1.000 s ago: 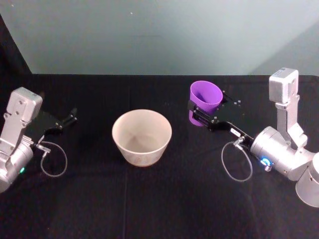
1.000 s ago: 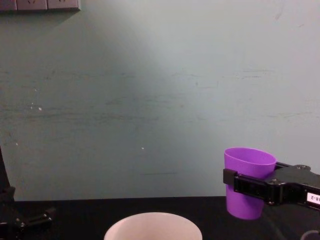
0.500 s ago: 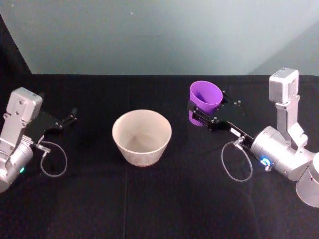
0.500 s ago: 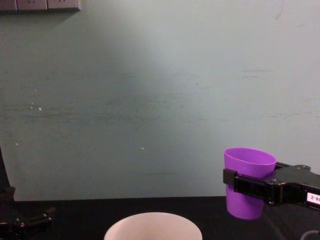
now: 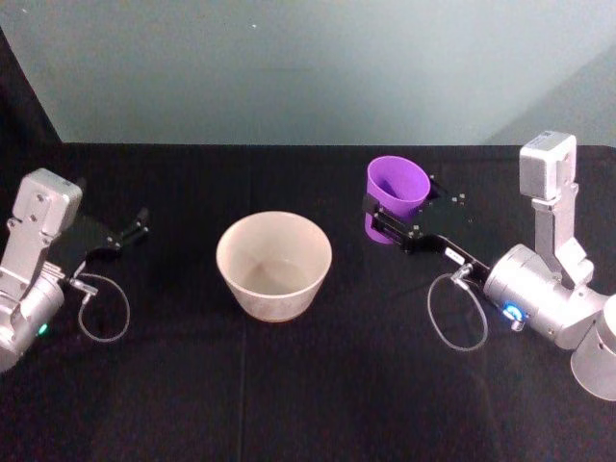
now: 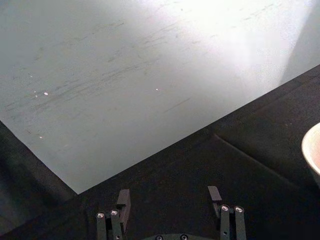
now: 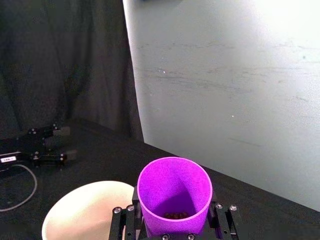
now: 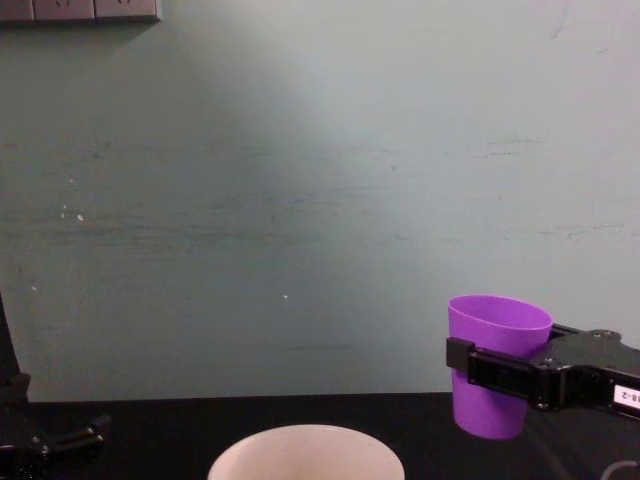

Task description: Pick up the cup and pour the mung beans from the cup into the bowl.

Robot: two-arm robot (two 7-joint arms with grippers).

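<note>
A black-covered table (image 5: pixel 318 385) runs back to a pale green wall (image 5: pixel 308 67), with a dark curtain (image 7: pixel 60 65) at the wall's end on the robot's left and a row of socket plates (image 8: pixel 80 10) high on the wall in the chest view. The white bowl (image 5: pixel 274 265) stands upright near the middle of the table, and it looks empty. A thin cable loop (image 5: pixel 452 322) hangs beside the right arm's wrist, to the right of the bowl and well apart from it. The left gripper (image 5: pixel 140 224) sits over the table's left side, well apart from the bowl, its two fingers (image 6: pixel 122 200) spread wide with nothing between them. The right gripper (image 5: pixel 397 204) reaches in from the right, and its black fingers (image 7: pixel 222 220) are closed against opposite sides of the purple cup (image 5: pixel 397 183), clasping it around the middle. The cup is upright, mouth up, just to the right of the bowl and not touching it; bare black cloth lies between the two. In the chest view its rim stands well above the bowl's rim. A small layer of dark mung beans (image 7: pixel 175 215) shows at the bottom of the cup in the right wrist view, with the bowl's rim below and beside it.
</note>
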